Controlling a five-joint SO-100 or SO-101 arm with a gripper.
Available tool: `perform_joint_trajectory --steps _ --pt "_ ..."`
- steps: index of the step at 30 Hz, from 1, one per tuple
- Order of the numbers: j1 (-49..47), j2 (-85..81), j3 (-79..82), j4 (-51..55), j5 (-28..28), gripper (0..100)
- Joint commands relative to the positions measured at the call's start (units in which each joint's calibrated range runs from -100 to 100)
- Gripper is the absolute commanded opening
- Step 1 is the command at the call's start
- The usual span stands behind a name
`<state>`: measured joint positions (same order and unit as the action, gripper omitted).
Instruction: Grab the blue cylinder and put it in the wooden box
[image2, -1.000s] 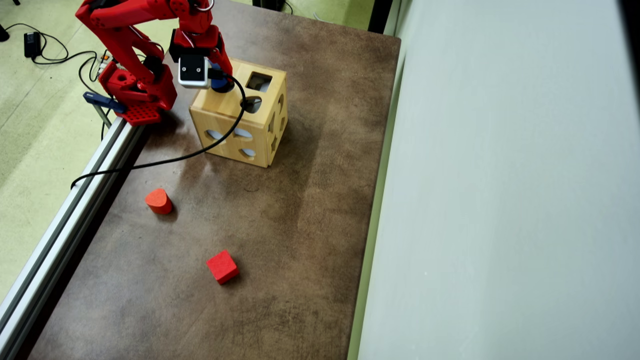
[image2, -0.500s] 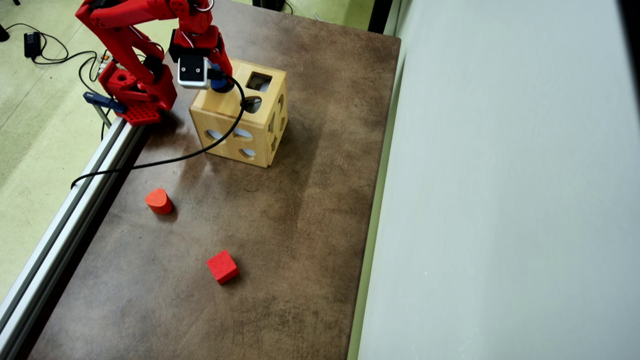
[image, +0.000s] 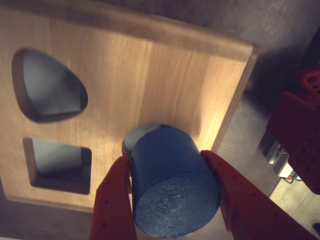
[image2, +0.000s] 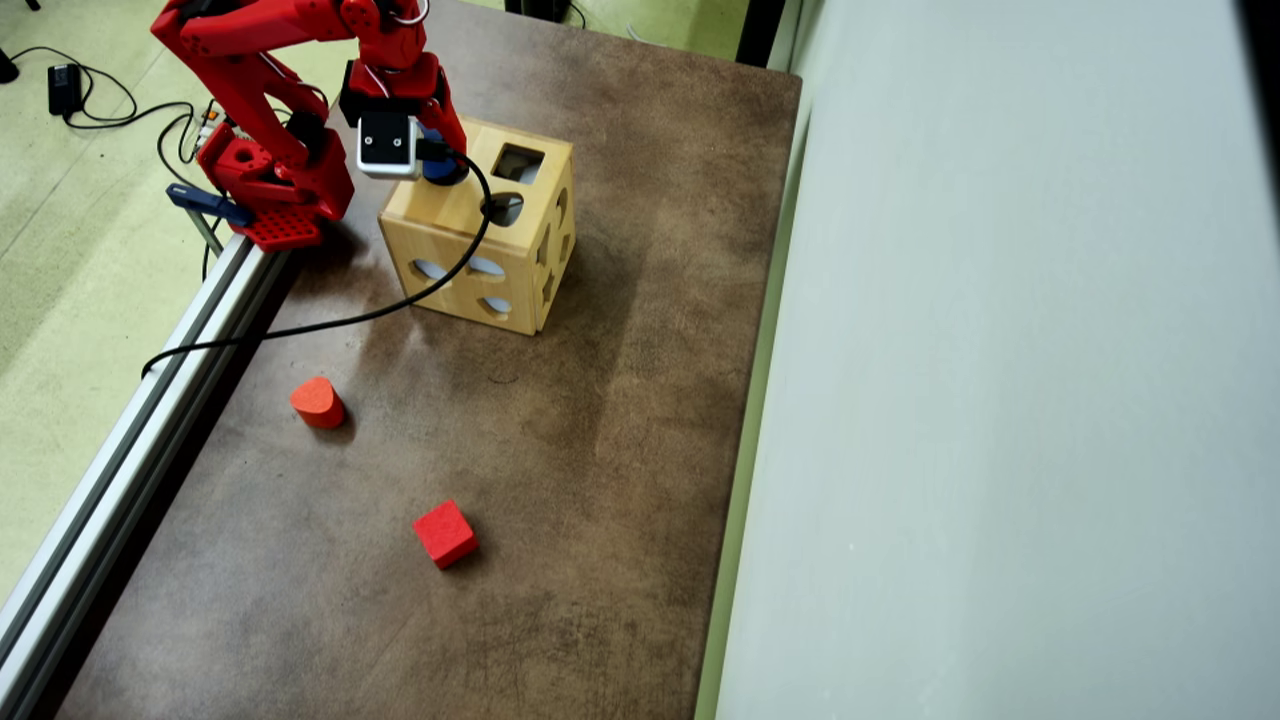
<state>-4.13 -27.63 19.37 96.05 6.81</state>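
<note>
In the wrist view my gripper (image: 167, 160) is shut on the blue cylinder (image: 172, 190), one red finger on each side of its round wall. The cylinder hangs just above the top face of the wooden box (image: 150, 75) and covers most of a round cut-out (image: 132, 139). A rounded cut-out (image: 47, 87) and a square cut-out (image: 57, 162) lie to the left. From overhead, the gripper (image2: 438, 160) holds the blue cylinder (image2: 441, 170) over the far left part of the wooden box's (image2: 450, 225) top, and the wrist camera hides much of it.
An orange-red rounded block (image2: 317, 401) and a red cube (image2: 445, 533) lie on the brown table nearer the front. A black cable (image2: 330, 320) loops from the wrist across the box. The arm's base (image2: 270, 190) and an aluminium rail (image2: 120, 470) are at the left, a pale wall (image2: 1000, 400) at the right.
The gripper, with the blue cylinder in it, has barely shifted above the box's top. The blocks on the table have not moved.
</note>
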Motion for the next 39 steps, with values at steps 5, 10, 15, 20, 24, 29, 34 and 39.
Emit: perform_joint_trajectory --steps 5,10,15,20,24,29,34,39 --pt "3.0 -1.0 -0.1 -1.0 -0.1 11" --pt "3.0 -1.0 -0.1 -1.0 -0.1 11" --pt "2.3 -1.0 -0.2 -1.0 0.3 11" --pt "-1.3 -0.8 -0.1 -1.0 0.3 11" --pt "-2.6 -0.9 -0.1 -1.0 0.3 11" --pt "-2.6 -0.9 -0.1 -1.0 0.2 11" --pt "-2.5 -0.9 -0.1 -1.0 0.2 12" --pt "-2.3 -0.9 -0.1 -1.0 0.0 12"
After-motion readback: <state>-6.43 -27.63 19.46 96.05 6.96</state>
